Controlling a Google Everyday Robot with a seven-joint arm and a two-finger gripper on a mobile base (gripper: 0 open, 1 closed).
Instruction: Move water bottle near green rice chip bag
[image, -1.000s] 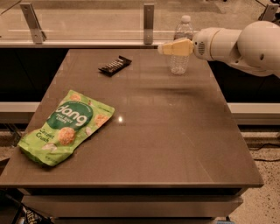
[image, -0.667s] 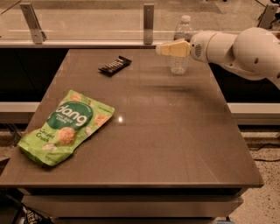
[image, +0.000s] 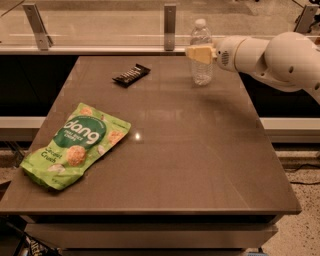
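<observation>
One water bottle (image: 201, 70) upright | jaws level with its label band, overlapping it | grip: cannot tell

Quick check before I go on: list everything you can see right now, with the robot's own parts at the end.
water bottle: one, clear with white cap, upright at the table's far right
green rice chip bag: one, bright green, lying flat at the near left
wrapped bar: one, black, far left of centre
table: one, brown
metal posts: at least two, grey, behind the far edge
arm: one, white, reaching in from the right
gripper: one, pale yellow, at the bottle's upper part
</observation>
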